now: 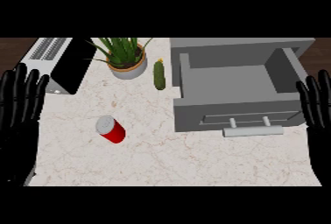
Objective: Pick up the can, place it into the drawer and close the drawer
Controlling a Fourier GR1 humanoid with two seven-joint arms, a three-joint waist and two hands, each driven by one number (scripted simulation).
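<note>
Can (pixel 110 129) sits at eight o'clock on our tabletop (pixel 168 162), open drawer (pixel 227 79) at two; left hand (pixel 20 109) and right hand (pixel 317 109) spread wide, empty.

We see a plant (pixel 127 64) on the desk (pixel 194 162), a cucumber (pixel 159 75) just right of it, an appliance (pixel 61 61) to its left.

A red can (pixel 111 129) lies on the counter (pixel 161 157) left of the open drawer (pixel 236 89).

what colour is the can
The can is red with a grey top, seen in the head view.
</note>
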